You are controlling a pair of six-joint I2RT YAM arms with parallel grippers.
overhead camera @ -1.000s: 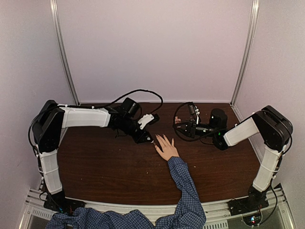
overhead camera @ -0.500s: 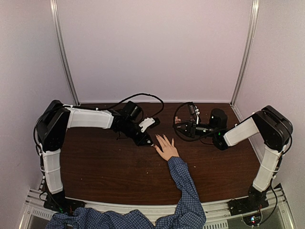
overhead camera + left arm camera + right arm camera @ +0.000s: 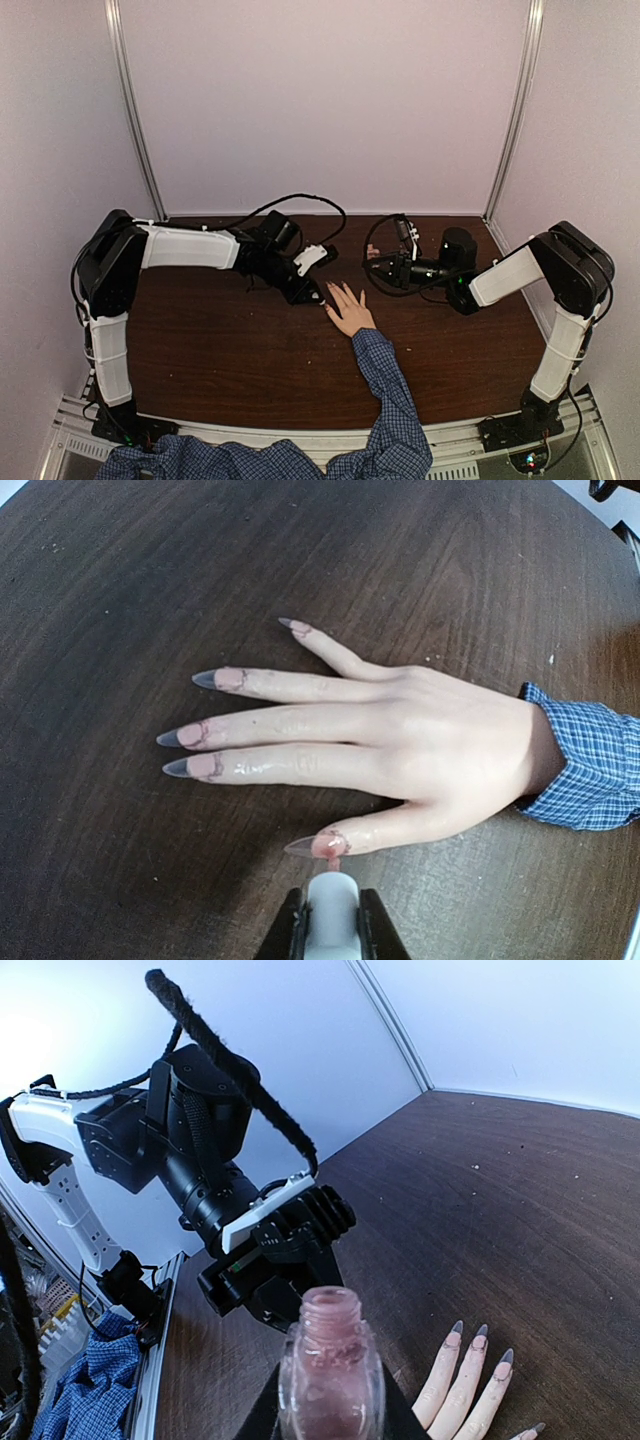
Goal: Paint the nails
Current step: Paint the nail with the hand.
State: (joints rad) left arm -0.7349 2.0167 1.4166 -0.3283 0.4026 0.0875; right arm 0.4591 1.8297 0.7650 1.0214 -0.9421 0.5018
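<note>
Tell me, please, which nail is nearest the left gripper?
The outermost nail, lowest in the left wrist view, lying directly before the left gripper.

A dark brown wooden bench (image 3: 220, 350) is taking up the bottom of the booth, with a few pale specks showing on its surface. White walls (image 3: 330, 100) are rising from the bench's far edge and both sides, and metal uprights (image 3: 135, 120) are standing at its far corners. A blue checked sleeve (image 3: 385, 385) is lying across the bench from its near edge toward the middle. A silver rail (image 3: 300, 437) is running along that near edge. A small clear bottle (image 3: 328, 1380), uncapped and tinted pink, is hanging above the bench. A white cap (image 3: 332, 910) is hovering low over the bench.
</note>
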